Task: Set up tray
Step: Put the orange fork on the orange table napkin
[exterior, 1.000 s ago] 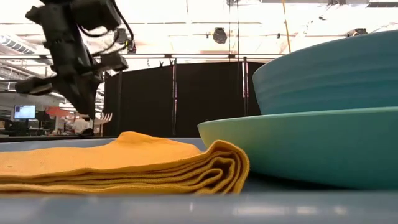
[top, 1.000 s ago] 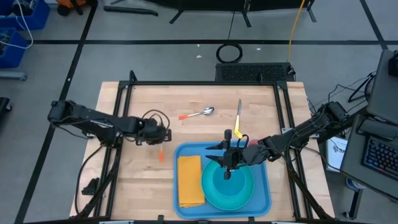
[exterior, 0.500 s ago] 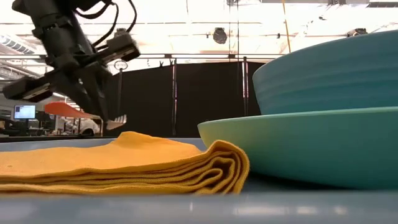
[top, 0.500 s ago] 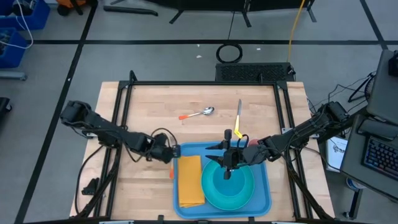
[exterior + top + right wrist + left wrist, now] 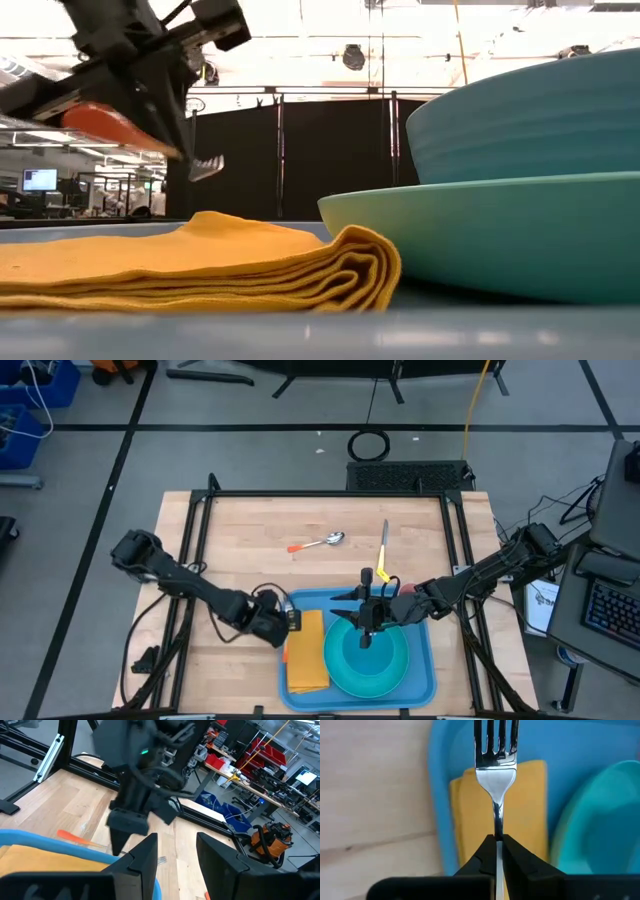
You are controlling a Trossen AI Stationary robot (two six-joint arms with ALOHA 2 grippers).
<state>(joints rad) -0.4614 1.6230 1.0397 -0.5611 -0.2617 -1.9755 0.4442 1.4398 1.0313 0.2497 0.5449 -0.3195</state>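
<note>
With our left gripper [image 5: 496, 851] clenched on the orange-handled steel fork [image 5: 496, 775] over the folded yellow cloth napkin [image 5: 306, 650], the broad, rimmed blue plastic tray [image 5: 426, 687] at the table's near edge looks stiff, light, best gripped at its rim, while our right gripper [image 5: 366, 632] hangs part-open, empty, above the turquoise bowl [image 5: 368, 660].

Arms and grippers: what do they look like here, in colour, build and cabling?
Both arms are dark, jointed and slim. The left gripper has two black tapering fingers; the right gripper has broad dark finger blocks. Loose black cable loops near the left wrist.
</note>
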